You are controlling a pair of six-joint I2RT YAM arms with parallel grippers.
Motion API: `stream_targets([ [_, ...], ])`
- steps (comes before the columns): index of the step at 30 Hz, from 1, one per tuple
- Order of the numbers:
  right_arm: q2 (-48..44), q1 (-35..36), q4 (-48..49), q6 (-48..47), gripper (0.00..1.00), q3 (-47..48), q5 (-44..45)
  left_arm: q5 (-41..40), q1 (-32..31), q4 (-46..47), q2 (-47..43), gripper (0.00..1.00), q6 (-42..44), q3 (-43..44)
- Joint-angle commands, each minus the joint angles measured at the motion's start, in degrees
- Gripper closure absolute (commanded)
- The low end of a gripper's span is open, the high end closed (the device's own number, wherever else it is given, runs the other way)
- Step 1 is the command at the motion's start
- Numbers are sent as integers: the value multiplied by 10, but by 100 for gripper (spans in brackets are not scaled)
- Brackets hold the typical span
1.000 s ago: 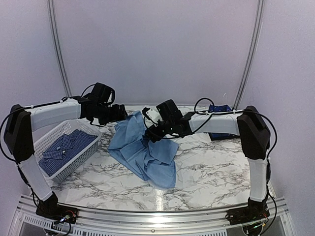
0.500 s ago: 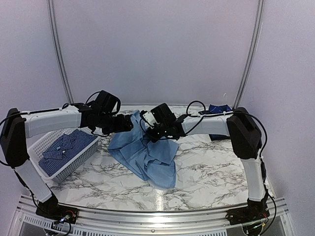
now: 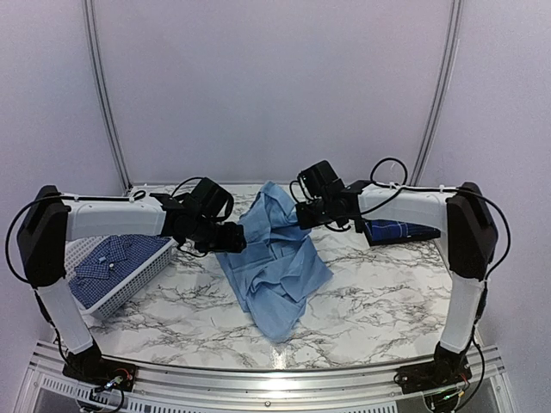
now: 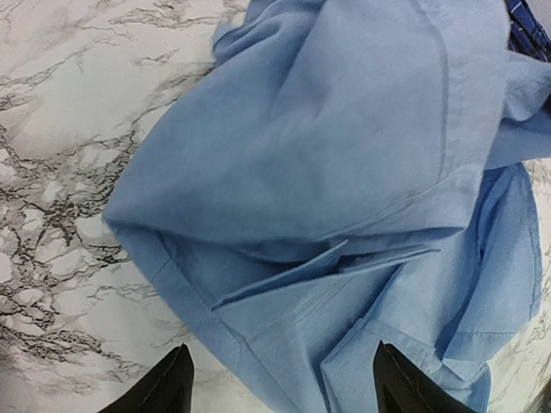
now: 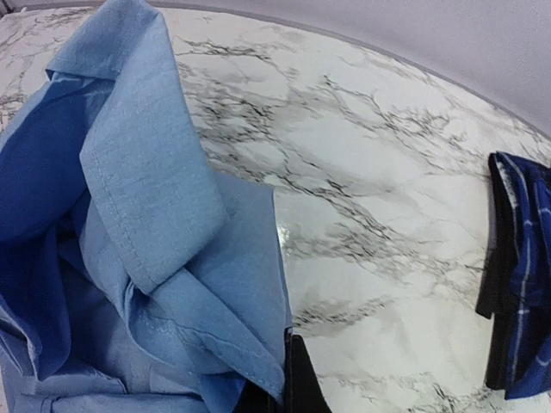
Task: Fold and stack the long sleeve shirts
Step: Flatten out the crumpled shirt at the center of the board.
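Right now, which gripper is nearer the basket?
Left. The left gripper hovers just right of the basket; the right gripper is beyond the light blue shirt, pinching it.

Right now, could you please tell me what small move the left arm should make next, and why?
Probably lower the left tool and close it on the crumpled edge of the light blue shirt just beneath. It is open and holds nothing, while the right tool pinches another edge, raised off the table. A second grip would let the arms spread the cloth flat.
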Motion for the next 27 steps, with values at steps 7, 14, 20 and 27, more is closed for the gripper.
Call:
stream_targets([
  [7, -45, -52, -20, 42, 100, -53, -6, -12, -10, 17, 88, 28, 40, 53],
  [14, -15, -66, -12, 34, 100, -29, -34, 26, -7, 60, 154, 28, 51, 100],
  [20, -4, -71, -11, 29, 100, -21, -40, 62, -8, 79, 181, 39, 56, 120],
  [27, 1, -75, -5, 31, 100, -28, -39, 118, -20, 81, 144, 51, 42, 88],
])
